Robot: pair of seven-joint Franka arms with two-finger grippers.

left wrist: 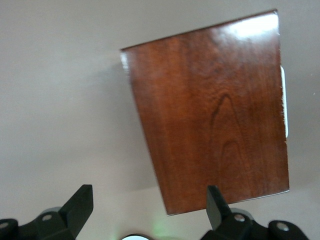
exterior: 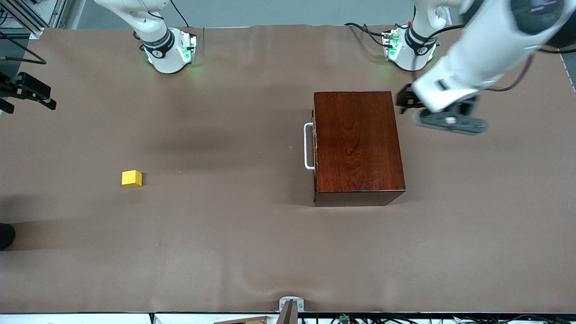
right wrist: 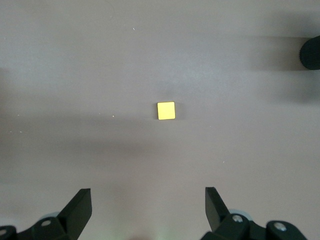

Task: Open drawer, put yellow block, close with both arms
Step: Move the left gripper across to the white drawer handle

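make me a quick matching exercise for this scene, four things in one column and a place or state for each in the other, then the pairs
Things
1. drawer
2. yellow block
3. left gripper
4. right gripper

Places or states
A. lying loose on the table toward the right arm's end
B. shut, white handle showing
C. open, up over the yellow block
D. open, up by the box edge at the left arm's end

Pairs: 1-B, 2-A, 3-D, 4-C

Robot lab, def | brown-covered table [exterior: 225,252] w/ two white arms, bases [exterior: 168,56] glowing green | cables [exterior: 360,28] by bases & along table edge | metal frame [exterior: 27,18] at corner
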